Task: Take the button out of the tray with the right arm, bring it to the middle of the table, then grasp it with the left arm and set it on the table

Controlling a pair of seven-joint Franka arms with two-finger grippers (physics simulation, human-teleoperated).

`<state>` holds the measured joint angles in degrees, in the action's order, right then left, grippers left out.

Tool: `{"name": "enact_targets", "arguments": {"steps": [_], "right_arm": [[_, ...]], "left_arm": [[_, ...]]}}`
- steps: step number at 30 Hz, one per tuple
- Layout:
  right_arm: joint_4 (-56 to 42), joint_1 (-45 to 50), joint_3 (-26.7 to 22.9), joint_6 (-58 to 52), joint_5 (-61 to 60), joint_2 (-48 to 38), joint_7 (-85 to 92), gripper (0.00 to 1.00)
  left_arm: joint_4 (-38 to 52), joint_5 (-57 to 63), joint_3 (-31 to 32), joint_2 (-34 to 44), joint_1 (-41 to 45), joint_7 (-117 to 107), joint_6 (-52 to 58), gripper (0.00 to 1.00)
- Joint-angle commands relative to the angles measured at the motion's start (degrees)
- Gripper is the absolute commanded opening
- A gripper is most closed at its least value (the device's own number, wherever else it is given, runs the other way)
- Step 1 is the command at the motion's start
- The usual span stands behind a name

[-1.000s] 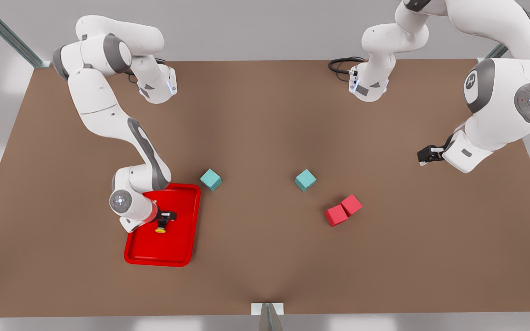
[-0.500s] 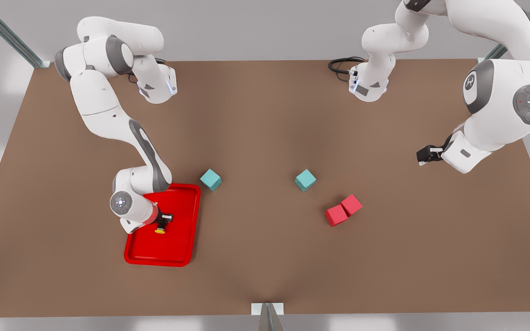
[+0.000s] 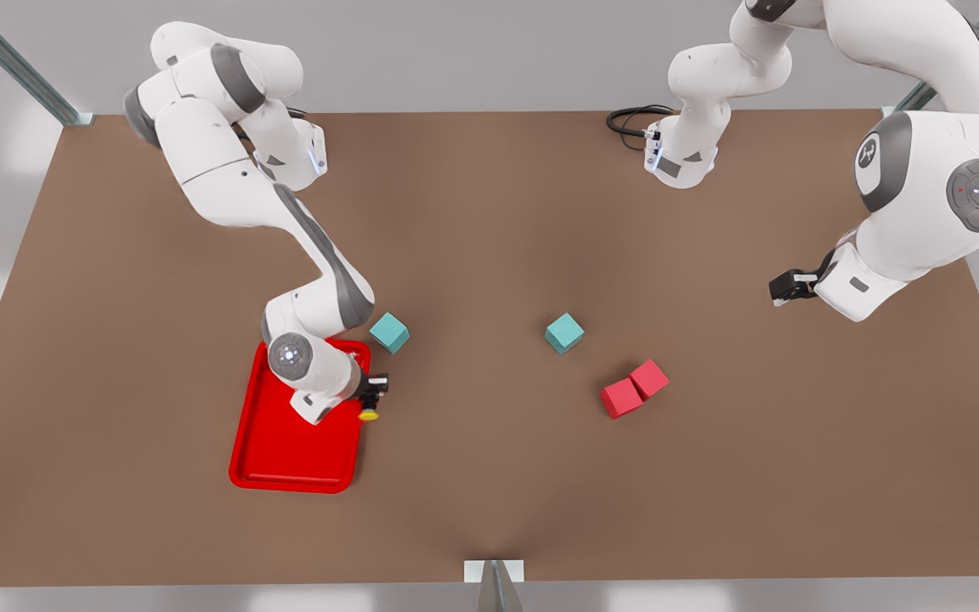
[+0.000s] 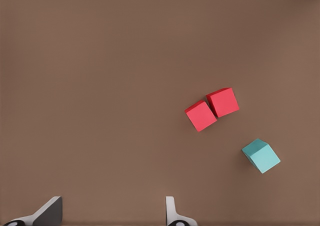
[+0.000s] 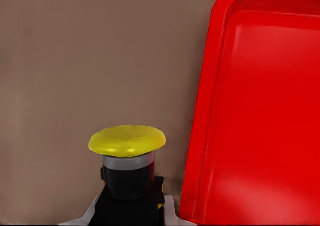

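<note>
Gripping the tiny push-button with the round yellow cap and dark boxy body (image 3: pixel 368 414), the right arm's black two-finger gripper (image 3: pixel 373 396) hung just past the long edge of the flat glossy red rectangular tray (image 3: pixel 273 446) that faces the table's middle, its fingers pinched on the button's body. In the right wrist view the button (image 5: pixel 127 158) sat above bare brown tabletop, with the tray's raised rim (image 5: pixel 202 136) close beside it. The left arm's gripper (image 3: pixel 783 287) waited near the edge of the large matte brown table (image 3: pixel 489 212) on the front view's right, its fingertips (image 4: pixel 47 213) spread apart. Two teal cubes stood on the table, one (image 3: pixel 389 331) just off the tray's far corner, the other (image 3: pixel 564 332) near the middle. Two red cubes (image 3: pixel 634 388) lay touching each other, near the second teal cube.
</note>
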<state>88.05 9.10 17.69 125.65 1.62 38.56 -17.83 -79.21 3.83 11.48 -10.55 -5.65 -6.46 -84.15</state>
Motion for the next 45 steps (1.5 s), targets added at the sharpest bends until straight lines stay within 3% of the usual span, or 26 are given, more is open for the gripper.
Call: {"name": "enact_targets", "arguments": {"steps": [1,6,9,10,19,29,30,32,35,37,39,41,42,43,44,45], "right_arm": [[-2.2,3.7,0.2,-3.4,0.7,-0.1,-19.4,0.39],[-16.7,18.3,-0.5,-7.7,-1.7,6.3,-40.0,0.4],[-31.3,33.3,-15.1,-12.7,-13.0,13.3,-46.2,0.4],[-34.9,34.9,-15.8,-13.9,-13.7,15.6,-48.1,0.4],[-41.0,36.6,-20.8,-13.4,-13.7,23.8,-49.4,0.41],[-41.5,38.2,-20.6,-10.1,-13.7,28.8,-41.0,0.44],[-41.5,38.2,-20.6,-10.1,-13.8,28.8,-39.6,0.58],[-41.4,38.3,-20.6,-10.1,-13.7,28.8,-38.6,0.99],[-41.4,38.3,-20.6,-9.9,-13.7,28.8,-37.9,1.0],[-41.2,37.4,-19.7,-9.5,-13.8,25.0,-37.9,1.0],[-40.5,36.8,-20.4,-27.3,-7.3,10.7,-30.8,1.0],[-39.3,27.1,-20.4,-43.6,-6.2,-1.4,-10.8,1.0],[-25.9,24.0,-22.3,-41.8,-1.8,-10.9,1.3,1.0],[-4.1,13.2,-17.5,-26.5,-1.4,-23.2,11.9,1.0],[4.2,1.3,-9.2,-22.2,0.9,-28.7,15.4,1.0],[4.0,0.4,-9.1,-24.9,2.6,-30.0,15.4,1.0]], "left_arm": [[0.0,0.0,0.0,0.0,-0.1,0.0,-0.1,1.0],[-0.1,0.0,0.0,-0.2,0.1,0.0,-0.3,1.0],[-0.1,0.0,0.0,-0.3,-0.1,0.0,-0.5,1.0],[-0.1,0.0,0.0,-0.3,-0.1,0.0,-0.5,1.0],[-0.1,0.0,0.0,-0.9,-0.1,0.0,-1.1,1.0],[-0.1,0.0,0.0,-1.1,-0.1,0.0,-1.3,1.0],[-0.1,0.0,0.0,-1.1,-0.1,0.0,-1.3,1.0],[-0.1,0.0,0.0,-1.1,-0.1,0.0,-1.3,1.0],[-0.1,0.0,0.0,-1.1,-0.1,0.0,-1.3,1.0],[-0.1,0.0,0.0,-1.3,0.1,-0.5,-1.6,1.0],[-0.1,-0.1,0.2,-5.9,7.6,-17.7,-4.9,1.0],[-0.1,-2.9,0.2,-10.9,15.3,-34.1,-9.7,1.0],[0.0,-5.4,0.2,-13.5,19.0,-37.0,-12.0,1.0],[0.0,-5.4,0.2,-16.8,23.0,-43.0,-16.0,1.0],[0.0,-5.5,0.2,-20.7,26.8,-49.1,-21.0,1.0],[0.0,-5.4,0.2,-23.2,28.9,-52.5,-24.9,1.0]]}}
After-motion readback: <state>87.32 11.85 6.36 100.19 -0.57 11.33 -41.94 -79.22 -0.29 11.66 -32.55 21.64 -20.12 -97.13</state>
